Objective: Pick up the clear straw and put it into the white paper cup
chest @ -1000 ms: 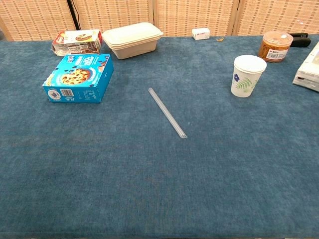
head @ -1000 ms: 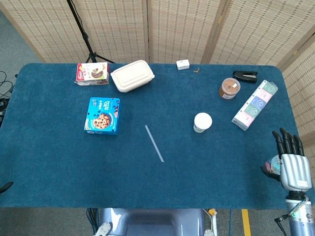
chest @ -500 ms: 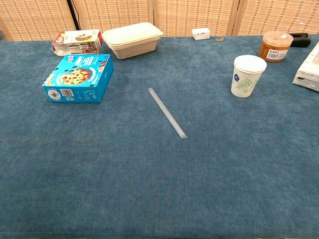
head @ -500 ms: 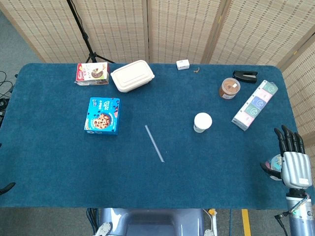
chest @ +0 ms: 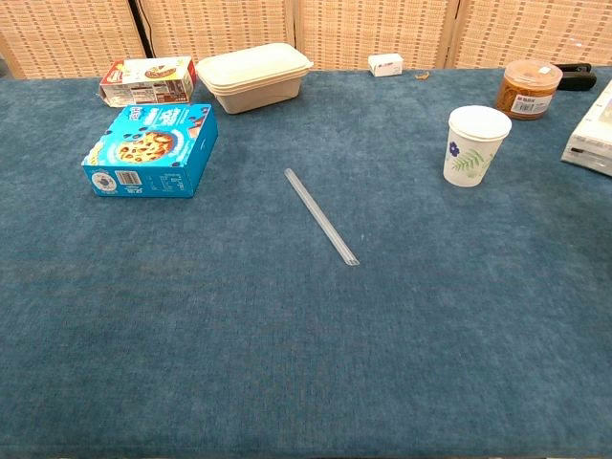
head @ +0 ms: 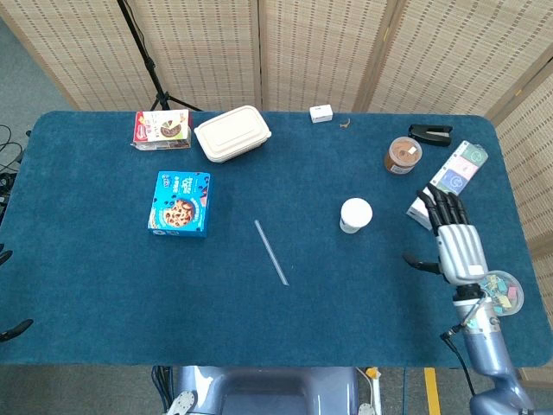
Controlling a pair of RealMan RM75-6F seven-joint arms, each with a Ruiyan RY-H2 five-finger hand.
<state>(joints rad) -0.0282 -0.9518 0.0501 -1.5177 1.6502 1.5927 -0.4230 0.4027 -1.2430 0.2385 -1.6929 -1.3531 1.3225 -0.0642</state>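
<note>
Now my right hand (head: 458, 246) open, fingers spread, empty; clear straw (head: 271, 252) lies well to its left, flat, long axis diagonal, past white paper cup (head: 355, 214). Left hand hardly visible, state unclear.

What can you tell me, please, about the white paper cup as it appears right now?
The white paper cup stands upright and open-topped on the blue cloth, right of the clear straw and apart from it. It looks like thin paper, with a green leaf and small blue flower print on its side. Nothing touches it; nothing is seen inside.
</note>
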